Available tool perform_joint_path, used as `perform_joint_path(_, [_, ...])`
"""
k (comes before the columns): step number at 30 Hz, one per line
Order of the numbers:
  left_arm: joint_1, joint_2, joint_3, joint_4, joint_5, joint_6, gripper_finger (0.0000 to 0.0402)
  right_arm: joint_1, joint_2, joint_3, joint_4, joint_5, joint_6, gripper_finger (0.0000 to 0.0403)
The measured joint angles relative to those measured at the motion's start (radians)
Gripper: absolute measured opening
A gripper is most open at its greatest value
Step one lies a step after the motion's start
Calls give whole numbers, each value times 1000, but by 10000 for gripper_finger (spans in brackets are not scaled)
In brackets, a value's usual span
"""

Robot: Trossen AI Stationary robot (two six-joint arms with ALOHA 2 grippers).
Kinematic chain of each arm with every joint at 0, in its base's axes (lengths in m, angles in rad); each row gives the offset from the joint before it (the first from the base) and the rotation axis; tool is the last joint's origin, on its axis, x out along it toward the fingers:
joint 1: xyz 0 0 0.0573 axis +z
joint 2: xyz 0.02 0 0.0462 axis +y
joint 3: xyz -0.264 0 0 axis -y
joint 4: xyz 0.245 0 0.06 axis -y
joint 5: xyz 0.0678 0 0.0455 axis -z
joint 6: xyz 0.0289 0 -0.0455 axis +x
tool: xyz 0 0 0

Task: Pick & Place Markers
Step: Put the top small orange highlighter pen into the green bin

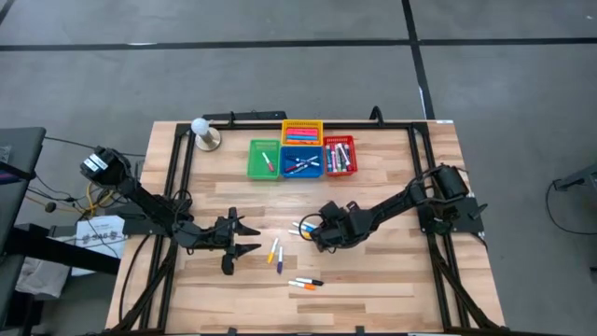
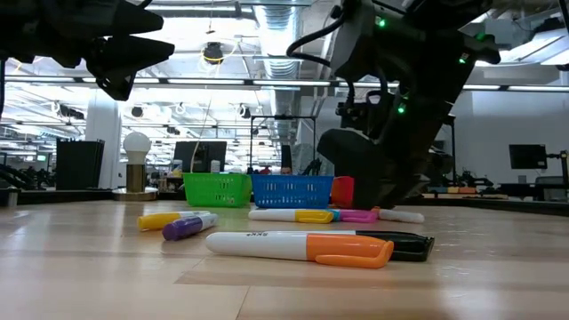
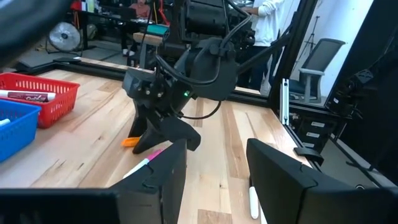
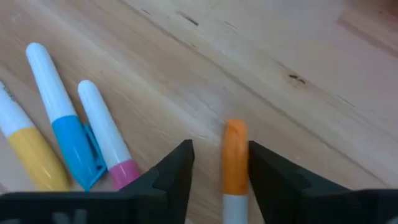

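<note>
Looking at it, your right gripper (image 4: 219,174) fingers straddle the orange-capped marker (image 4: 234,163) on the desk (image 4: 298,56), part open, not pinching yet. It's light, stiff, slick; grab mid-barrel. Left gripper (image 1: 241,237) hangs open, empty.

Green basket (image 1: 263,159), blue basket (image 1: 302,161), red basket (image 1: 340,155), bulb (image 1: 200,128).

Glossy plastic markers (image 4: 102,134) lie on a smooth wooden table (image 4: 280,56).

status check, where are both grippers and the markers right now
Right gripper low on the table, fingers straddling an orange-capped marker, not yet clamped. Left gripper open, hovering, empty. Loose markers mid-table; nothing blocking.
</note>
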Motion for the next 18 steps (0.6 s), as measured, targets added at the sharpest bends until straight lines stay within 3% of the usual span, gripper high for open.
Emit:
perform_joint_path(10, [0, 0, 0, 0, 0, -22, 168, 12, -3, -2, -14, 5, -28, 27])
perform_joint_path(18, [0, 0, 0, -1, 0, -19, 168, 10, -14, -5, -20, 13, -46, 32])
